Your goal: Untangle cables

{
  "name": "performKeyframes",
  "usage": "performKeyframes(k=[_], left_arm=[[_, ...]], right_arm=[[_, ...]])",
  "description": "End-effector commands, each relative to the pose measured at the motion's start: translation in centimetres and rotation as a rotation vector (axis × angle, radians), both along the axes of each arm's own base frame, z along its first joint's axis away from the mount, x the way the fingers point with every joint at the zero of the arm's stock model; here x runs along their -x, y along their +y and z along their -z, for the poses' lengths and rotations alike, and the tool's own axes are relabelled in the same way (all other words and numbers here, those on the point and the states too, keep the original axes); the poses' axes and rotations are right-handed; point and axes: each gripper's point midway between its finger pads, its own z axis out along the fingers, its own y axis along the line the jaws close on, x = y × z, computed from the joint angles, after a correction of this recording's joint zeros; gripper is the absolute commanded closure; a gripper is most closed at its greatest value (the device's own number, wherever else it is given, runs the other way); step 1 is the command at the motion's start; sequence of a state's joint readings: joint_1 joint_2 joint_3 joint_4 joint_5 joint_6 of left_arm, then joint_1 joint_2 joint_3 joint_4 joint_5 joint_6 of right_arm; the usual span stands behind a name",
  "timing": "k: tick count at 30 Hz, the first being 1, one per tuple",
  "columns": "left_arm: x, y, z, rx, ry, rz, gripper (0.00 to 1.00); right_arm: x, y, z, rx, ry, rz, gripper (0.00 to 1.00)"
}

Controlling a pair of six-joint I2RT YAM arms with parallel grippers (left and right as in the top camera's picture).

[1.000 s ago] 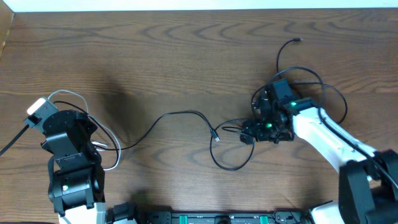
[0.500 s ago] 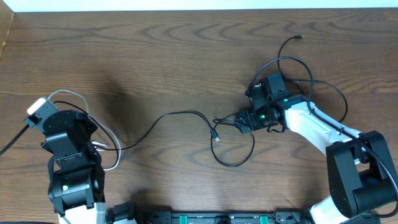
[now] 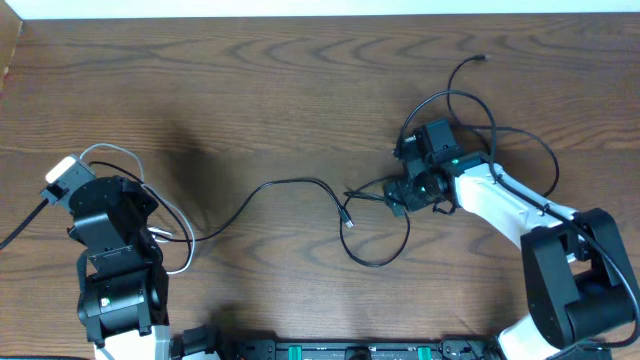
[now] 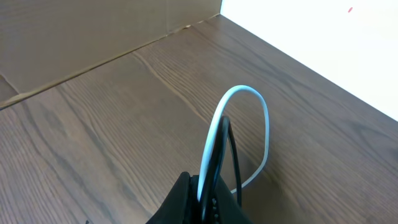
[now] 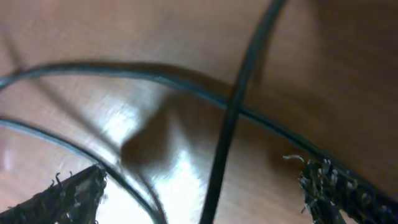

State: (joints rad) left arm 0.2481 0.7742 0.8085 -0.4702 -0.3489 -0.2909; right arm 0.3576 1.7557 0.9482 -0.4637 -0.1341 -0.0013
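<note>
The right end effector (image 5: 202, 196) is open. Its two fingertips (image 5: 68, 193) sit wide apart at the lower corners of the wrist view, low over the wooden worktop (image 3: 250, 90). Between them the black cables (image 5: 230, 112) cross one another on the wood, and neither finger pinches any of them. From overhead, this end effector sits in the middle of a tangle lying right of centre. Thin black loops spread out to the right of it, another loop lies on the near side, and one strand reaches toward the far edge and ends in a small plug (image 3: 481, 61).

The left end effector (image 4: 202, 202) is closed on the white cable (image 4: 264, 124), which rises out of the fingers in a narrow upright loop. A thin black strand runs alongside it in the same grip. Overhead, the left arm stands at the near left of the worktop, well apart from the tangle. A long black cable (image 3: 290, 182) runs from the left arm across the wood, arches at mid-worktop, and ends in a second plug (image 3: 347, 224) near the right end effector.
</note>
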Motion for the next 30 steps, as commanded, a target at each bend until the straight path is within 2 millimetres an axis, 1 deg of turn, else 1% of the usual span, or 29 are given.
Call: performKeyframes(k=[1, 6, 8, 9, 10, 12, 16, 19, 25, 27, 28, 30], left_arm=[[0.1, 0.1, -0.7, -0.01, -0.013, 0.0, 0.93], [0.1, 0.1, -0.7, -0.01, -0.013, 0.0, 0.93], [0.1, 0.1, -0.7, -0.01, -0.012, 0.0, 0.93], [0.1, 0.1, -0.7, -0.01, -0.012, 0.0, 0.92], [0.1, 0.1, -0.7, -0.01, -0.012, 0.0, 0.92], [0.1, 0.1, -0.7, -0.01, -0.012, 0.0, 0.92], [0.1, 0.1, -0.7, -0.01, -0.012, 0.0, 0.93], [0.1, 0.1, -0.7, -0.01, -0.012, 0.0, 0.93], [0.1, 0.1, -0.7, -0.01, -0.013, 0.0, 0.92], [0.1, 0.1, -0.7, -0.01, -0.013, 0.0, 0.93], [0.1, 0.1, -0.7, -0.01, -0.013, 0.0, 0.92], [0.1, 0.1, -0.7, -0.01, -0.013, 0.0, 0.92]], right_arm=[[-2.3, -0.6, -0.2, -0.034, -0.019, 0.306, 0.01], [-5.4, 1.6, -2.4, -0.254, -0.051, 0.565, 0.01], [-6.2, 1.9, -2.9, -0.338, -0.03, 0.726, 0.01], [-6.3, 1.9, -3.0, -0.37, -0.01, 0.798, 0.01], [-6.3, 1.9, -3.0, -0.411, 0.025, 0.907, 0.01], [-6.1, 1.8, -2.9, -0.455, 0.079, 1.048, 0.01], [-4.9, 1.5, -2.1, -0.489, 0.2, 1.298, 0.01], [-4.5, 1.4, -1.9, -0.498, 0.238, 1.383, 0.01], [-4.8, 1.3, -2.0, -0.519, 0.242, 1.418, 0.01], [-4.9, 1.0, -2.0, -0.519, 0.231, 1.44, 0.01], [-5.0, 0.8, -2.0, -0.516, 0.222, 1.444, 0.02], [-5.1, 0.3, -1.9, -0.507, 0.202, 1.461, 0.09]])
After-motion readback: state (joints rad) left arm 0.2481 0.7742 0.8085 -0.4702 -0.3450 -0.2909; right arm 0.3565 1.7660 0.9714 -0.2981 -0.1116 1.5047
